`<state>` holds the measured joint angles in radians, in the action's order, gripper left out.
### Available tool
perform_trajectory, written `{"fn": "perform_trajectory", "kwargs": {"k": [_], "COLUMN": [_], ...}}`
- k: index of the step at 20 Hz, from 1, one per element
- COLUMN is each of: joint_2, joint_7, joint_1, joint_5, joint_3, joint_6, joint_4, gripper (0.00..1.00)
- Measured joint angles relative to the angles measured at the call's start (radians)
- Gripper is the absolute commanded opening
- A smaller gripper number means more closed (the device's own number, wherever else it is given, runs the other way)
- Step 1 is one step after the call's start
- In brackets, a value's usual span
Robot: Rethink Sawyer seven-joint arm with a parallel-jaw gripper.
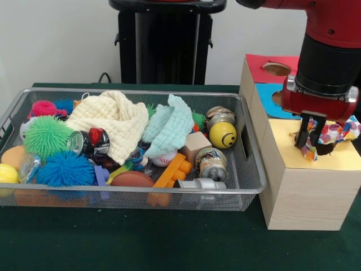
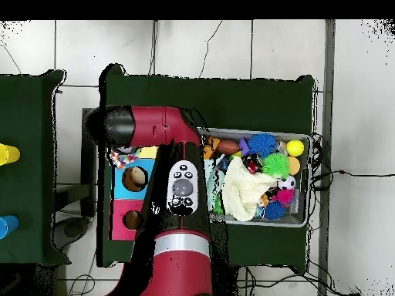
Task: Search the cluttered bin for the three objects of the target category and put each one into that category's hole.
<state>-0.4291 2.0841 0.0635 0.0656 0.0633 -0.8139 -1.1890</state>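
Front and overhead views of the sorting table. We saw the gripper (image 1: 313, 135) hanging over the yellow-topped box (image 1: 299, 169), the nearest of the row of boxes to the right of the bin in the front view. Its dark fingers (image 1: 304, 131) were clamped on the confetti-patterned cloth scrap (image 1: 336, 133), which bunched up just above the yellow top and spread to the right of the fingers; a small corner of it hung beside the left finger. We could not tell whether the scrap touched the hole's rim beneath it.

Behind the yellow box stood the blue-topped box (image 1: 269, 100) and the red-topped box (image 1: 271, 66), each with a round hole.

The bin (image 1: 130, 195) lay well apart from the gripper, on the green table cover (image 1: 169, 243). In it we noted the cream waffle cloth (image 1: 115, 121) heaped at the middle, the mint-green waffle cloth (image 1: 172, 125) just beside it, a yellow smiley ball (image 1: 223, 134), a green spiky ball (image 1: 47, 136), a blue spiky ball (image 1: 66, 168) and an orange brick (image 1: 175, 169).

In the overhead view the red arm (image 2: 181, 200) covered most of the yellow box; the scrap (image 2: 122, 159) showed at its edge.
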Motion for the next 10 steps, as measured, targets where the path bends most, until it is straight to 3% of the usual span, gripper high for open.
{"fn": "perform_trajectory", "kwargs": {"k": [10], "joint_2": [0.005], "joint_7": [0.000], "joint_1": [-0.011], "joint_5": [-0.017], "joint_3": [-0.063], "joint_6": [0.068], "joint_4": [-0.021], "gripper": [0.00]}}
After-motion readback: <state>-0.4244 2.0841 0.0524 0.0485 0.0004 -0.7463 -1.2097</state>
